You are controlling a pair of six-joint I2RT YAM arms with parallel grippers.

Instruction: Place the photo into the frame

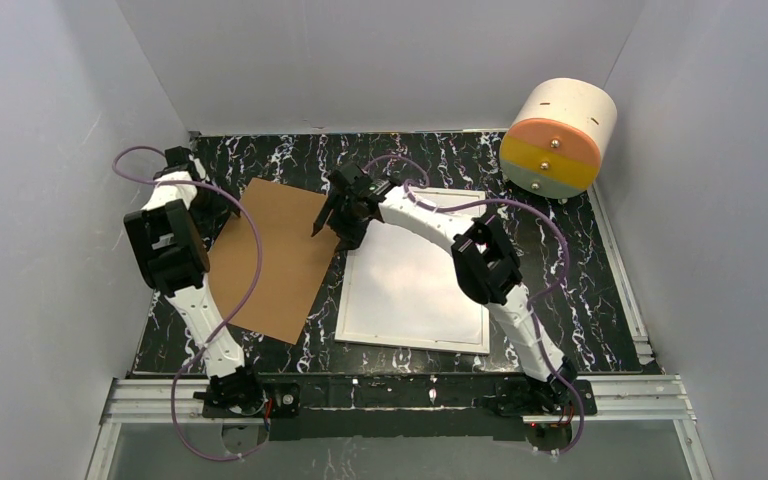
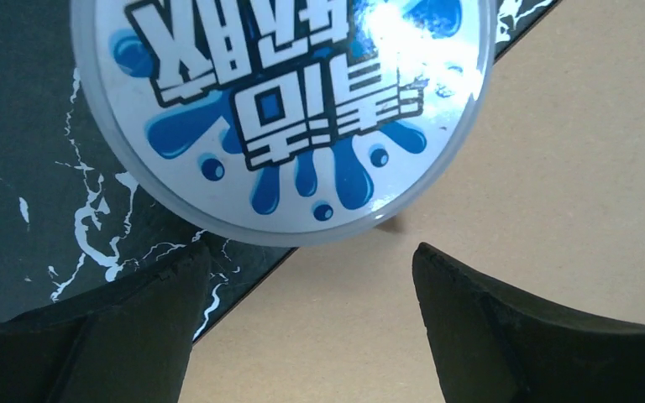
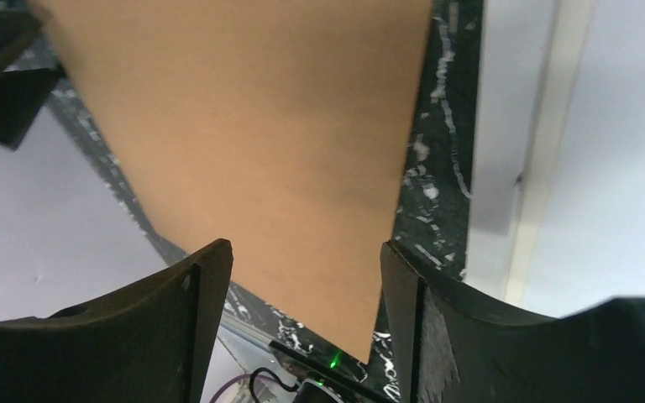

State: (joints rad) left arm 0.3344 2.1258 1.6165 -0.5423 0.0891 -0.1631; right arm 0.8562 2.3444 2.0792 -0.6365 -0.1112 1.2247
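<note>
Grey walls (image 1: pixel 380 60) enclose a black, white-veined marble tabletop (image 1: pixel 610 300). The frame (image 1: pixel 410 290) lies flat right of centre, its white rim around a plain white field. A brown backing board (image 1: pixel 290 270) lies just beside it on the left, turned at an angle. A white-and-orange drum (image 1: pixel 558 138) sits at the far right corner. The right tool (image 1: pixel 322 222) hangs over the board's right edge, jaws spread, grasping nothing. The left tool (image 2: pixel 311 252) is likewise released, its fingers parted below a round disc (image 2: pixel 285 109) with blue lettering that straddles the board's edge.
</note>
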